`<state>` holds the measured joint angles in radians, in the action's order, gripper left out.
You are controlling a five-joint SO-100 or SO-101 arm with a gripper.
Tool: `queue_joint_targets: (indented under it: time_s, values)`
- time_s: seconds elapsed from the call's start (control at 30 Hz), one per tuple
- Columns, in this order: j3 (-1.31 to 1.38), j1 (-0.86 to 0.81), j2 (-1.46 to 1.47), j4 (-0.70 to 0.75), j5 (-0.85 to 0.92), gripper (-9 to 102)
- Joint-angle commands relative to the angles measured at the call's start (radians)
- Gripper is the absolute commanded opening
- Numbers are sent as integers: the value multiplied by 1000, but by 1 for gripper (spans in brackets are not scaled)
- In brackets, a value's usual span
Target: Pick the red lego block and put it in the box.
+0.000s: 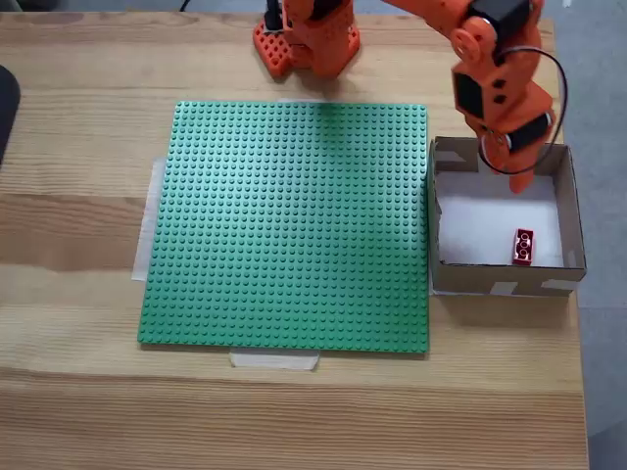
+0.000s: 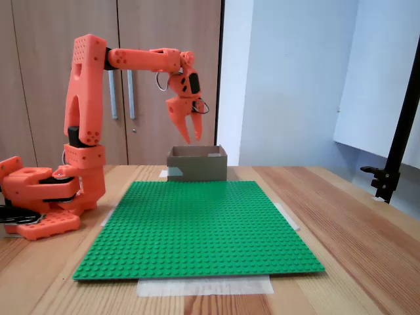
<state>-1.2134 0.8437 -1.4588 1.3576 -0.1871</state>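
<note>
Red lego block (image 1: 523,247): in box (image 1: 570,220), near-right corner; fingers (image 2: 195,133) apart, empty, above; placing done, retreat next.

One fixed view looks straight down on the bench (image 1: 88,411); another sits low at a bench edge, facing cabinets. Both share the baseplate (image 1: 294,225) and box (image 2: 197,172).

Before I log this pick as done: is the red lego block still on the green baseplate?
No. In the fixed view from above, the red lego block lies on the white floor of the box, off the green baseplate.
</note>
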Motion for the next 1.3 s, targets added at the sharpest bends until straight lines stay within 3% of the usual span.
queue_joint_targets:
  time_s: [0.0,0.33,0.9,1.27]
  values:
    - [-86,-32,-147,-38,20,15]
    - [-365,-149,-477,-77,98,-1]
    - [-713,-580,-874,-137,261,0]
    - [-913,-647,-1066,-216,265,-1]
